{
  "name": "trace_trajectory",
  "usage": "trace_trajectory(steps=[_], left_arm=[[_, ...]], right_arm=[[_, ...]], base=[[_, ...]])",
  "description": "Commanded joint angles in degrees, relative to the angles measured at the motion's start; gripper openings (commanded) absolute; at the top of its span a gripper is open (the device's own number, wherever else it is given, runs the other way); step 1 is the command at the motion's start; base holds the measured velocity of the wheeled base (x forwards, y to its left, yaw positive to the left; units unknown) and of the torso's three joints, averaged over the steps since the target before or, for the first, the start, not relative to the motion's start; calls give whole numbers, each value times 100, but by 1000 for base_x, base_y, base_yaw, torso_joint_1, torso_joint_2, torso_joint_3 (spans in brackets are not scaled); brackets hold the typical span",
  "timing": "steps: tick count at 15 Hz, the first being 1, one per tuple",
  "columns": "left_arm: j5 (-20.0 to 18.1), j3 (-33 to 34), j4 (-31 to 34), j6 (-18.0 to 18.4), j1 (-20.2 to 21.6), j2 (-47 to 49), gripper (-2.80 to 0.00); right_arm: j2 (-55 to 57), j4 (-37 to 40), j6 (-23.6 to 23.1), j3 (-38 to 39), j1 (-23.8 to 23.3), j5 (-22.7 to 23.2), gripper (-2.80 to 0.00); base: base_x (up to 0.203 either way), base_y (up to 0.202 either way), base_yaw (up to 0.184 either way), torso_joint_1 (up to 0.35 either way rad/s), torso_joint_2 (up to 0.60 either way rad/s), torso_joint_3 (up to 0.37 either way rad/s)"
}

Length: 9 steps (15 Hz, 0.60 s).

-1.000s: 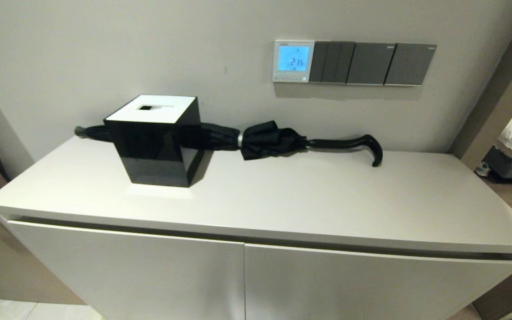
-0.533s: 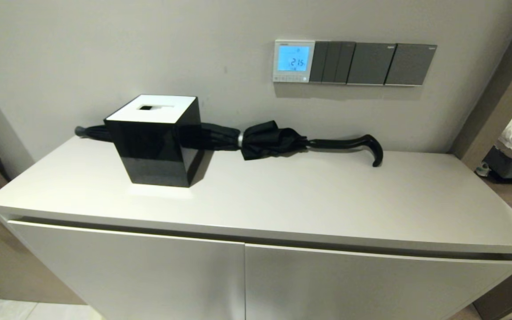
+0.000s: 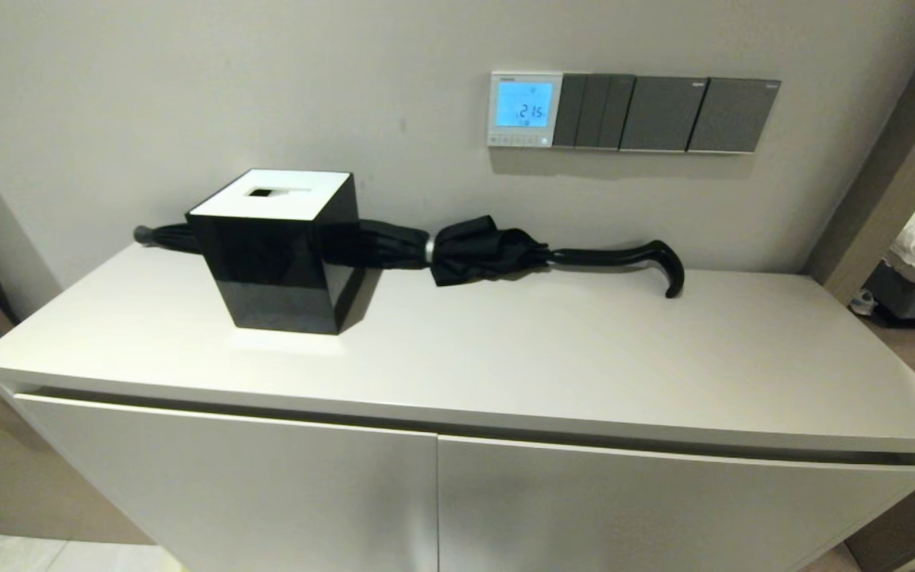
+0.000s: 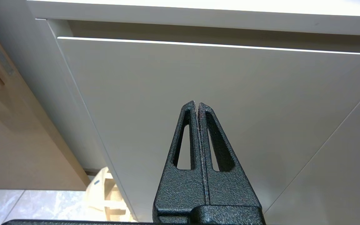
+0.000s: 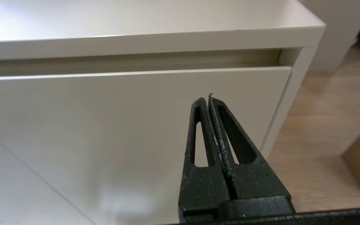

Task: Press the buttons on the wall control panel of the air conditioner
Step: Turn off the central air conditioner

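Head view: neither end effector shows here. Panel [image 3: 525,109] on the wall, screen lit light blue with digits reading 21.5. Buttons [image 3: 518,140] in a row along its lower edge, too small to count. Three dark grey switch plates [image 3: 664,114] butt against the panel's side. On the bench [image 3: 553,357] below: black box [image 3: 279,250] with a white slotted top, and a furled black umbrella [image 3: 473,250] lying along the wall behind it, crook handle toward the switch-plate end. Bench front has two doors [image 3: 330,500] under a recessed gap.

Left wrist view: left end effector [image 4: 197,106] fully closed, fingers [image 4: 184,140] pressed flat together, nothing between them. Just ahead of the tips is a plain white door face; the bench's top edge and its recessed gap lie beyond and above the tips. Panel and buttons do not show from here, so they sit well above and beyond this end effector.

Right wrist view: right end effector [image 5: 207,99] likewise fully closed and empty. Door face directly ahead of the tips, the bench's corner and wooden floor [image 5: 323,131] off to one side. Panel is out of this view too, well above the tips.
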Motion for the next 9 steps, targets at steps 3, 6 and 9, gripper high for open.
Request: trace_trajectory(steps=[3, 6, 9], left_arm=[[1, 0, 0, 0, 2, 0, -280], [1, 0, 0, 0, 2, 0, -280], [1, 0, 0, 0, 2, 0, -280]], right_arm=[[-176, 599, 95, 44, 4, 81, -280], [-174, 600, 112, 44, 4, 82, -280], [-165, 600, 166, 44, 4, 82, -280]], base=[[0, 0, 0, 0, 0, 0], [0, 0, 0, 0, 0, 0], [0, 0, 0, 0, 0, 0]])
